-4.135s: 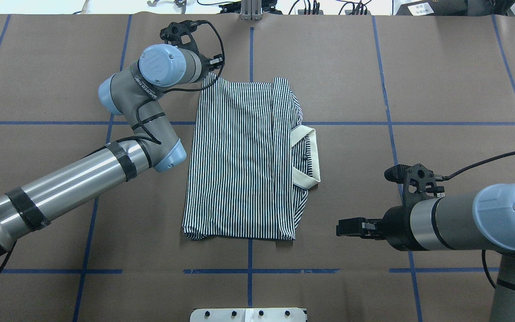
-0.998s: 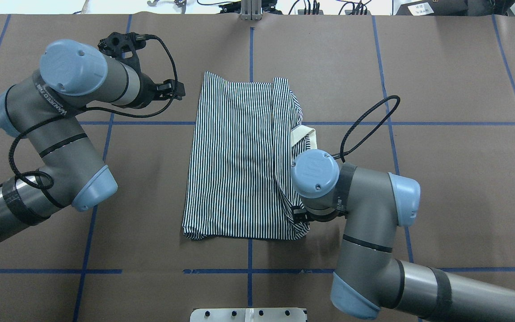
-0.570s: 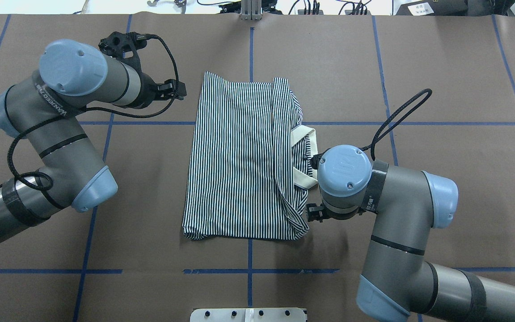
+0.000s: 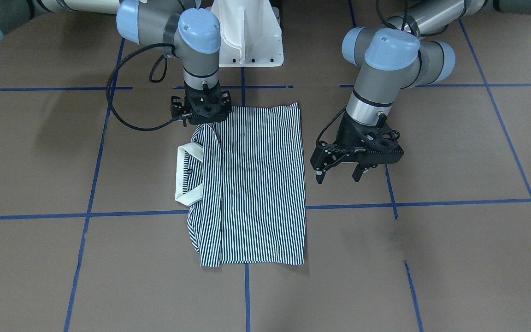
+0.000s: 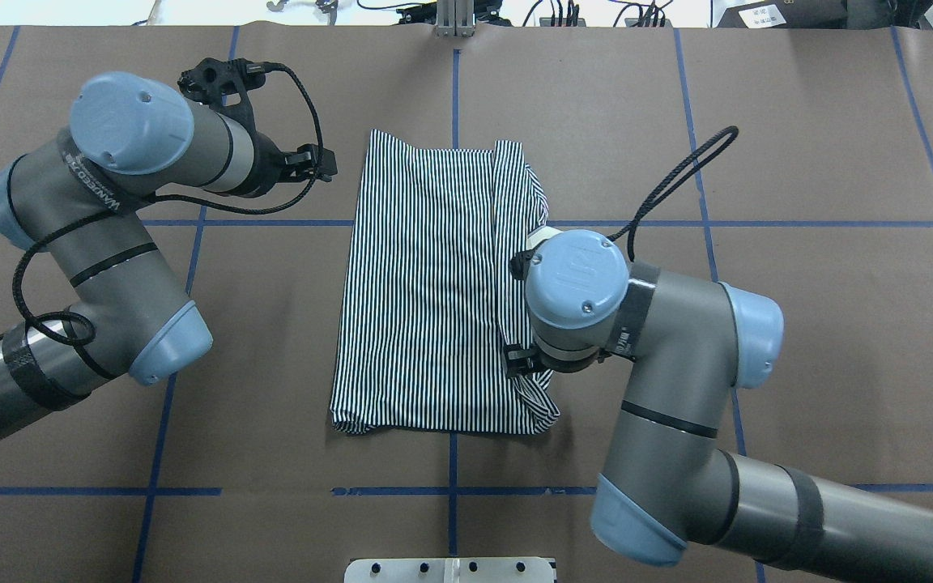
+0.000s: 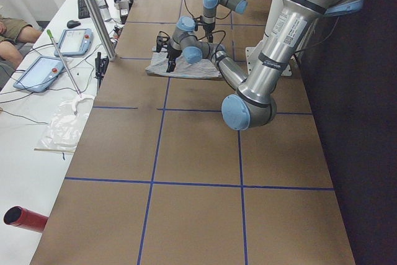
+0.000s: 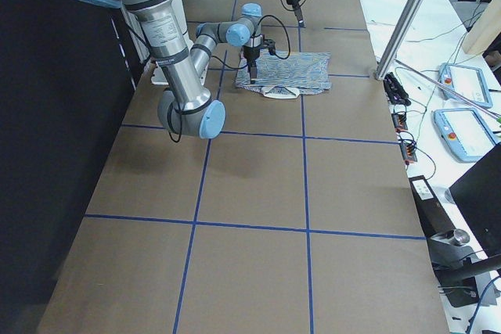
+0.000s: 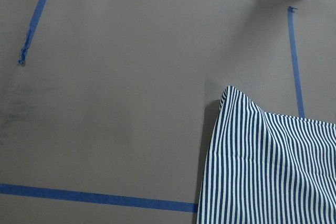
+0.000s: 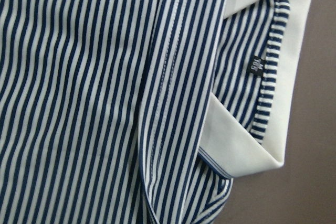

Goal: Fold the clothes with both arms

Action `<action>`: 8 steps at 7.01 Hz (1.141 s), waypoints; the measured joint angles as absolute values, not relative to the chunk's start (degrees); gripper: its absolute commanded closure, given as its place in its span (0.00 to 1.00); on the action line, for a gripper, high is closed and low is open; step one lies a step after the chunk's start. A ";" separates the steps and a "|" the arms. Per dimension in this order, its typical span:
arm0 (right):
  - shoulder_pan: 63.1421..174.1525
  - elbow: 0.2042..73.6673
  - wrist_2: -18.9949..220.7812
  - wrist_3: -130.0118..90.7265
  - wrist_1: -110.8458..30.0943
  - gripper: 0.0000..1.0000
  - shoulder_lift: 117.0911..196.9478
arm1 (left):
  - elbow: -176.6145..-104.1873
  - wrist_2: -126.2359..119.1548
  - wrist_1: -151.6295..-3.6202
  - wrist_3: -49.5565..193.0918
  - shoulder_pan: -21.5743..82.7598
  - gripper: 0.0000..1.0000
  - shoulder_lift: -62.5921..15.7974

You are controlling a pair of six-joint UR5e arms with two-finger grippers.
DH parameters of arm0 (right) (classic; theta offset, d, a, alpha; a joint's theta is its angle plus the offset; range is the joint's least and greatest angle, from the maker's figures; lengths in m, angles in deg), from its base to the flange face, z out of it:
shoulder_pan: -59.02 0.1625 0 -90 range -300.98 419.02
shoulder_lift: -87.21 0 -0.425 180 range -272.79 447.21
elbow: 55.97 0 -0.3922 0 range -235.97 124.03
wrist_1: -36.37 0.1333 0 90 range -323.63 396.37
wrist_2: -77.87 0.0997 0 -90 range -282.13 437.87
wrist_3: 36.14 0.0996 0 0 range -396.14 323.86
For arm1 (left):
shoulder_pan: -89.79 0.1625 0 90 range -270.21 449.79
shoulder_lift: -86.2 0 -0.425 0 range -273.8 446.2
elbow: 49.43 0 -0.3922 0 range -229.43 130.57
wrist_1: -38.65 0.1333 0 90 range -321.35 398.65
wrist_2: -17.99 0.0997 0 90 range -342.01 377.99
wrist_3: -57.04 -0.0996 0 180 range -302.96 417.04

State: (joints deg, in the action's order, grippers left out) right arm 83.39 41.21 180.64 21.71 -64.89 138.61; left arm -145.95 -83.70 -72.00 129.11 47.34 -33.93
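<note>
The navy-and-white striped polo shirt (image 5: 426, 283) lies folded into a rectangle on the brown table, its cream collar (image 4: 185, 175) sticking out at one side. My right gripper (image 4: 204, 121) points straight down onto the shirt's edge just beside the collar; its fingertips hover above the fabric, but I cannot tell its state. The right wrist view shows only striped cloth (image 9: 79, 103) and collar (image 9: 283, 77), no fingers. My left gripper (image 4: 338, 179) hangs open above bare table beside the shirt's opposite edge, holding nothing. The left wrist view catches a shirt corner (image 8: 262, 166).
Blue tape lines grid the brown table (image 5: 798, 162). The white pedestal base (image 4: 247, 37) stands at the robot's side, and a metal post (image 5: 454, 20) at the far edge. Pendants (image 6: 46, 69) and cables lie on the side bench, where a person's arm (image 6: 12, 29) rests.
The left arm drew back left from the shirt's far corner. The right arm came in, backed off right, and is now back over the collar. The shirt's near right corner got tugged outward.
</note>
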 measured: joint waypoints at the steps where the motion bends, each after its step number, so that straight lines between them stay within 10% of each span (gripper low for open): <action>1: 82.96 39.21 180.44 21.23 -64.05 0.00 138.13 | -145.98 -83.70 -72.00 129.11 47.34 0.00 -33.90; 8: 81.89 38.14 180.82 18.88 -66.52 0.00 139.16 | -145.99 -83.70 -72.00 129.13 47.34 0.00 -33.86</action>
State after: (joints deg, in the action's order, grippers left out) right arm 81.89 38.14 180.82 18.88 -66.52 139.16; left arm -145.99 -83.70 -72.00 129.13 47.34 -33.86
